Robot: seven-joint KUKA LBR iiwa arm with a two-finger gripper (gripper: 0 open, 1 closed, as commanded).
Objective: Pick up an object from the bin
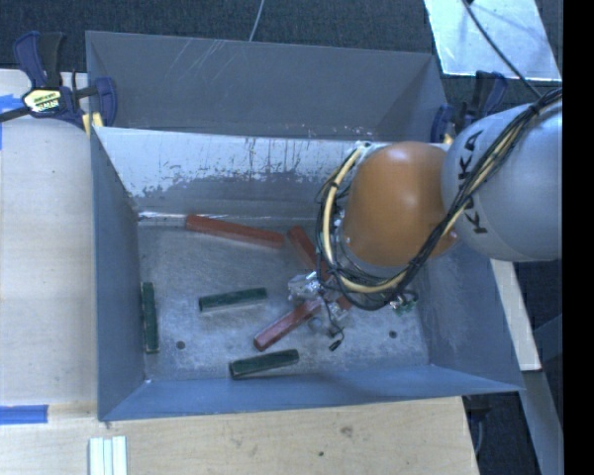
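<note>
- While the orange wrist cover (pixel 396 206) hides much of the tool, the gripper (pixel 322 312) sits low over the bin floor (pixel 178 265), right of centre, at the upper end of a red-brown stick (pixel 280 329).
- That stick lies flat on the floor. Its long axis slants from the gripper down toward the view's left, so most of its length lies out to that side rather than under the tool.
- I cannot tell whether the claw is spread, pressed together or pinching the stick's end, because the wrist and its cables (pixel 361 290) mask it.
- As I judge it, a sound grasp wants the closing line set across that slant, and nearer the stick's middle for balance.
- One dark green stick (pixel 233 301) lies just up-left of the red-brown one and another dark green stick (pixel 264 364) lies below it, both apart from it. A second red-brown stick (pixel 302 243) runs under the wrist.
</note>
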